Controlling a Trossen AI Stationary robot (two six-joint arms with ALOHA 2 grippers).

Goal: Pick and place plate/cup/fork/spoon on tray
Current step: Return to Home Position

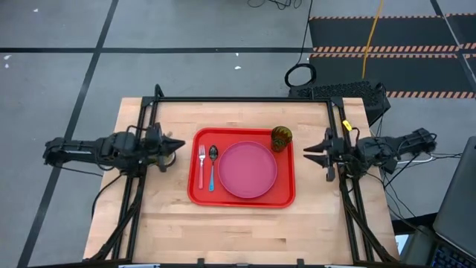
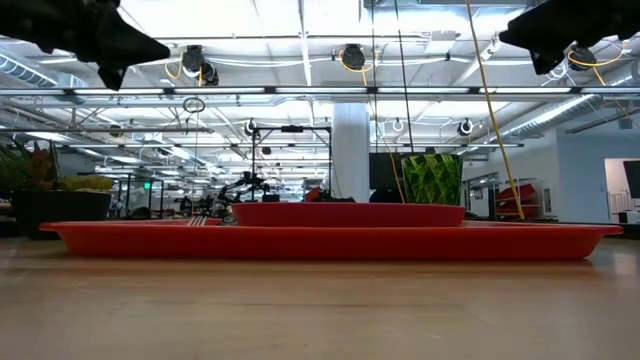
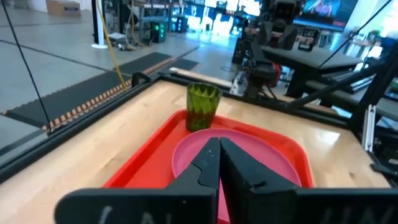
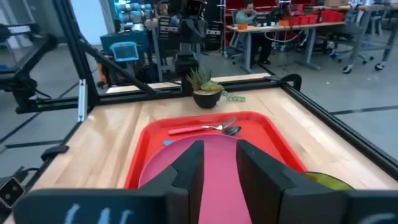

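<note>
Bench (image 1: 163,223): wooden; it carries the tray in its middle, with one arm at each side.
Tray (image 1: 290,197): red, lying flat; all four items lie inside its rim.
Plate (image 1: 248,170): pink, in the part of the tray nearer the right arm.
Left gripper (image 1: 178,144): beside the tray and apart from it, raised above the bench, fingers pressed together, holding nothing.
Right gripper (image 1: 308,151): at the opposite side, near the cup, fingers spread and empty.
Cup (image 1: 281,137): green, upright in the tray corner nearest the right gripper, just beside the plate.
Fork (image 1: 201,165): between the plate and the rim on the left arm's side, parallel to the spoon.
Spoon (image 1: 213,165): just beside the fork, on the plate side.
Step in hand: the placing looks finished, so the arms probably only need to go home. Each should draw back straight from the tray and keep its height. The right one needs the most care, because the cup could tip easily.
</note>
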